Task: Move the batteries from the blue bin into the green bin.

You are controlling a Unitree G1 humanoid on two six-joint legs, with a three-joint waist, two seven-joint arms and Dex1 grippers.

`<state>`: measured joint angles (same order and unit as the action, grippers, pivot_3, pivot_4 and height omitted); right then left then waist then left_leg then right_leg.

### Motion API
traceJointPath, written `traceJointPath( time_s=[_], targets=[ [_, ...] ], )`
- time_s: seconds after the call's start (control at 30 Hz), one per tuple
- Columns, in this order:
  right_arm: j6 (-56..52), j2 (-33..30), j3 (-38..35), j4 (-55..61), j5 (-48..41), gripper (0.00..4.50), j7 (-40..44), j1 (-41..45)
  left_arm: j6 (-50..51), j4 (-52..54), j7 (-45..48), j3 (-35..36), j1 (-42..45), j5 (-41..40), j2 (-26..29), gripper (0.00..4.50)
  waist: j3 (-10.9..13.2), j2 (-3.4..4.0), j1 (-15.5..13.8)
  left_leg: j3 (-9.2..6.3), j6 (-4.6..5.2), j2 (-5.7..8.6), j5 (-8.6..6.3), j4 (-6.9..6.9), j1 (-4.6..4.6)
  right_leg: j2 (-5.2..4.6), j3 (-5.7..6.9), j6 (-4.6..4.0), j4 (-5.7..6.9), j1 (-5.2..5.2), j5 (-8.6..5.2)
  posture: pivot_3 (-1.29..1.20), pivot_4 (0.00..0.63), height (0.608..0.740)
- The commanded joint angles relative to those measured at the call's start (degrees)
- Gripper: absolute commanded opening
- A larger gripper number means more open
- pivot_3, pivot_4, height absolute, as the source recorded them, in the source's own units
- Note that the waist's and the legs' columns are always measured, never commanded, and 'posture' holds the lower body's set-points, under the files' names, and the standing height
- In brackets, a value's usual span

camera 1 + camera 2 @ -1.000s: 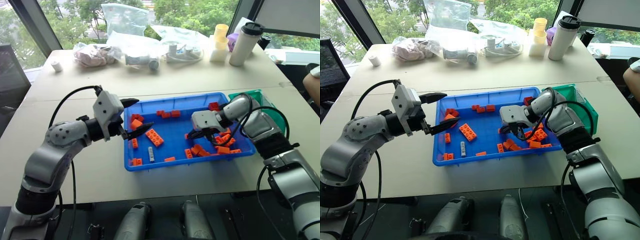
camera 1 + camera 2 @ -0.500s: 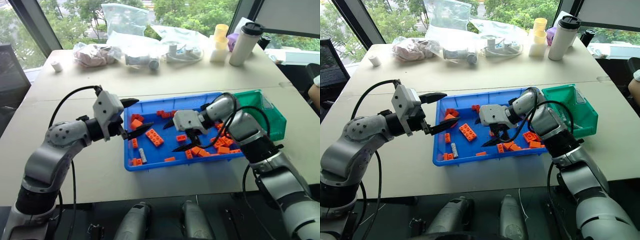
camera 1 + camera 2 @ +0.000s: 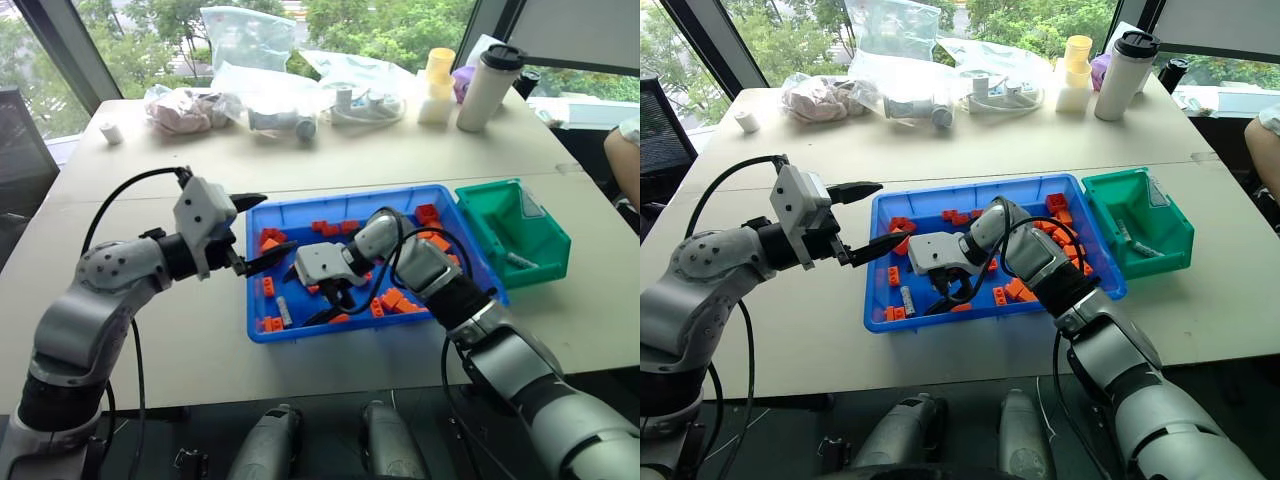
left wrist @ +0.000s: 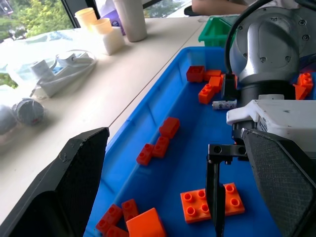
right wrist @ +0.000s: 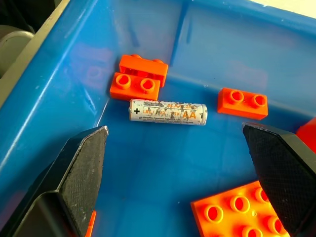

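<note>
The blue bin (image 3: 305, 238) lies mid-table with orange bricks scattered in it. One of the batteries (image 3: 283, 312) lies near the bin's left front corner beside a brick, and reads AA in the right wrist view (image 5: 168, 112). My right gripper (image 3: 308, 297) hangs open just above it, one finger (image 5: 79, 177) on each side. Another battery (image 4: 224, 104) lies by the bricks further right. The green bin (image 3: 500, 225) stands against the blue bin's right end with a battery (image 3: 520, 260) inside. My left gripper (image 3: 268, 230) is open and empty at the blue bin's left rim.
Orange bricks (image 3: 400, 298) pile up under my right forearm in the right half of the blue bin. Plastic bags (image 3: 300, 95), yellow cups (image 3: 438, 85) and a white tumbler (image 3: 488, 88) line the table's far edge. A person's arm (image 3: 622, 150) shows at the right.
My right gripper went from shut to open and swept left across the blue bin, from the brick pile to above the battery at the left end. That uncovered the green bin.
</note>
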<state>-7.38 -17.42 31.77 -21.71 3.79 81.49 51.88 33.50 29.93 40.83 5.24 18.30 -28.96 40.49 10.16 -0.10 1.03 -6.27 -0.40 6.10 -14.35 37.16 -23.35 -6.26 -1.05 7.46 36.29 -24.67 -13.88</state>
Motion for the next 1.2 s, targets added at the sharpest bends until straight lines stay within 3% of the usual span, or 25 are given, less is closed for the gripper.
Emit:
traceJointPath(
  time_s=[0.03, 0.63, 0.73, 0.83, 1.03, 1.2],
  targets=[
    [-0.9, 2.0, 0.8, 0.1, -0.1, 4.46, 0.6, 1.5, 0.4, 3.1, -0.9, 2.1, -0.3, -0.8, 0.7, 4.50, 0.0, 0.00, 0.0, -0.02, 0.00, -0.01, 0.00, 0.00, 0.00, 0.02, 0.00, 0.00, 0.00, 0.00, 0.00, 0.00, 0.150, 0.740],
    [-0.8, 5.2, 2.0, -5.0, 4.0, 4.46, -2.8, 1.4, 2.2, 5.1, -2.6, 2.6, -1.1, -1.2, 0.7, 4.50, 0.0, 0.00, 0.1, -0.03, -0.03, -0.01, 0.01, -0.01, 0.01, 0.04, 0.00, 0.00, 0.03, -0.01, 0.00, 0.00, 0.150, 0.740],
    [-1.1, 5.1, 2.0, -4.8, 4.2, 3.62, -3.2, 1.2, 2.0, 5.1, -2.6, 2.4, -1.0, -1.1, 0.6, 4.50, 0.0, 0.00, 0.1, -0.03, -0.03, -0.01, 0.01, -0.01, 0.01, 0.04, -0.01, 0.00, 0.03, -0.01, 0.00, 0.00, 0.150, 0.740],
    [-1.8, 5.0, 1.6, -4.7, 3.9, 2.19, -3.2, 1.3, 2.0, 4.8, -2.5, 2.2, -0.7, -1.1, 0.5, 4.50, 0.0, 0.00, 0.1, -0.03, -0.03, -0.01, 0.01, -0.01, 0.01, 0.04, -0.01, 0.00, 0.03, -0.01, 0.00, 0.00, 0.150, 0.740],
    [-3.5, 4.2, -0.2, -4.2, 3.7, 2.18, -4.6, 2.1, 1.8, 4.4, -2.5, 1.8, -0.3, -1.0, 0.2, 4.50, 0.0, 0.00, 0.0, -0.03, -0.03, -0.01, 0.01, -0.01, 0.01, 0.04, -0.01, 0.00, 0.03, 0.00, 0.00, 0.00, 0.150, 0.740],
    [-7.1, -5.2, -9.5, 6.4, 0.2, 2.18, -6.2, 2.0, 1.7, 4.6, -2.6, 1.8, -0.4, -1.2, -0.2, 4.50, 0.0, 0.00, -0.5, -0.06, -0.03, 0.05, 0.01, 0.03, -0.03, 0.00, 0.00, 0.00, 0.02, 0.01, 0.00, 0.00, 0.150, 0.740]
  ],
)
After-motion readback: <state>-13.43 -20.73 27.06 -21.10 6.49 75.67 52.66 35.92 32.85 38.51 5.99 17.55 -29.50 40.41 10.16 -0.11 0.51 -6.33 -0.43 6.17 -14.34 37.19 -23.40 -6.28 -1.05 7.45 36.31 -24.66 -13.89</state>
